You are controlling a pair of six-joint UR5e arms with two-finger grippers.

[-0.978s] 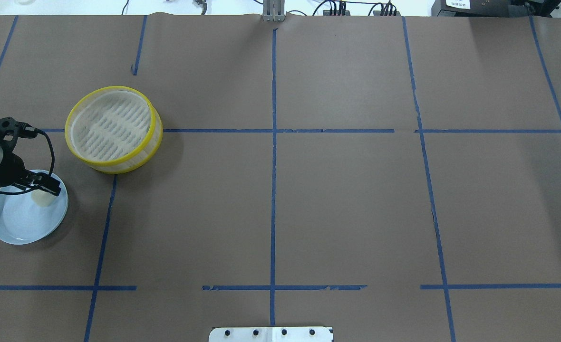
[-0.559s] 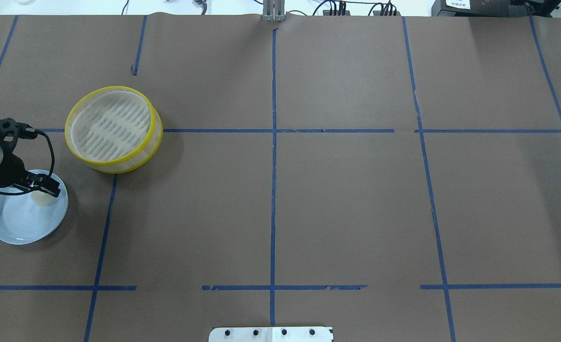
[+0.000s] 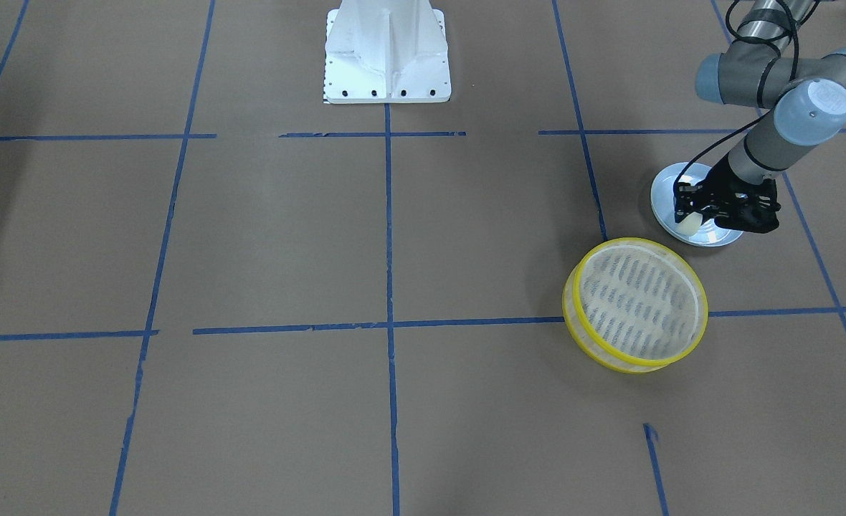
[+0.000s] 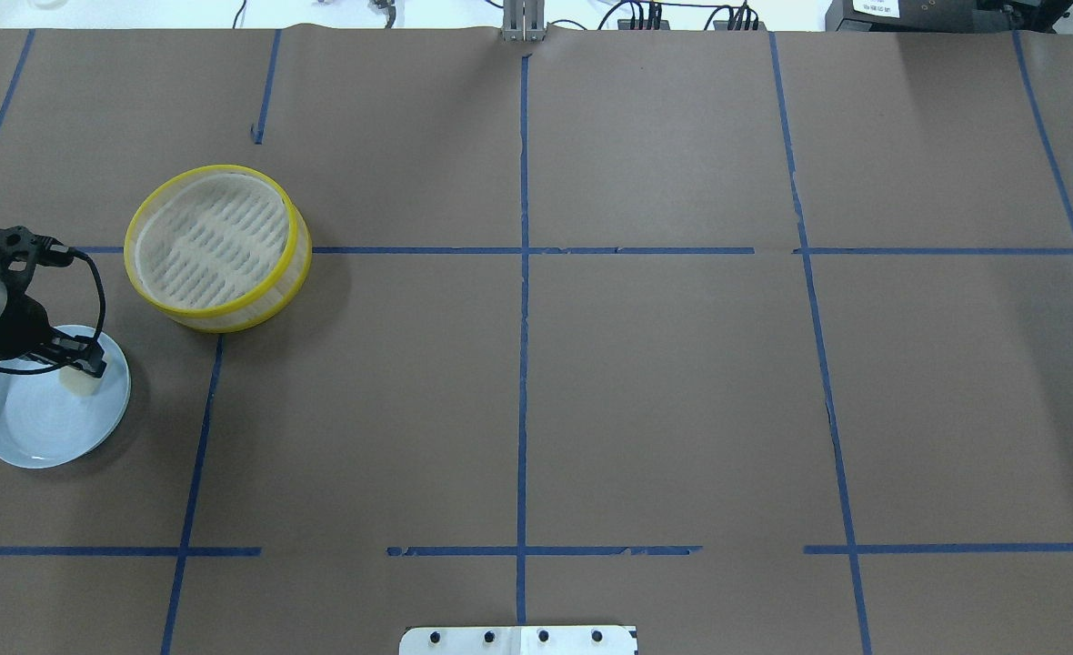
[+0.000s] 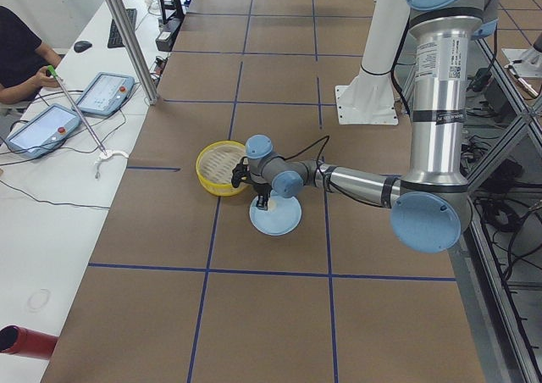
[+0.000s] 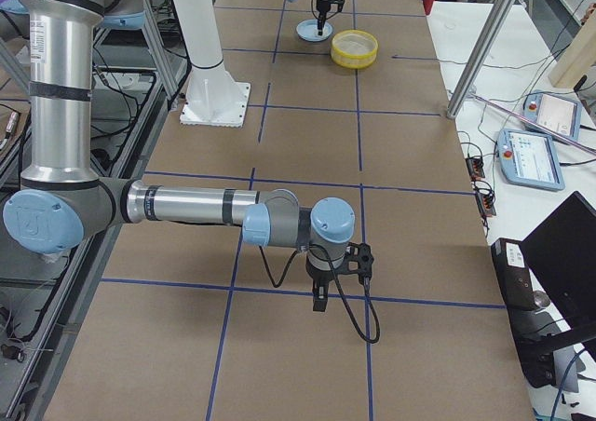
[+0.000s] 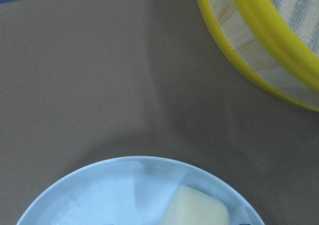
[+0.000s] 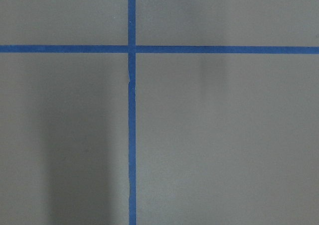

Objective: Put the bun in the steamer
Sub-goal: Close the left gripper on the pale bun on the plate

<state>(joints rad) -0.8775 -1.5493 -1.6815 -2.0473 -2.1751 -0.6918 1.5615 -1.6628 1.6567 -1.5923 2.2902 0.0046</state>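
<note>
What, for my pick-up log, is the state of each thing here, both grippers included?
The steamer: upright on the table, empty.
The plate: flat on the table, holding the bun.
The bun: on the plate, not yet in the steamer.
The left gripper: down at the bun; whether it grips cannot be told.
The right gripper: over bare table, far from the rest; open or shut cannot be told.

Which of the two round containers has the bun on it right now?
The light blue plate, under the left gripper, holds the bun; the yellow-rimmed steamer beside it is empty.
</note>
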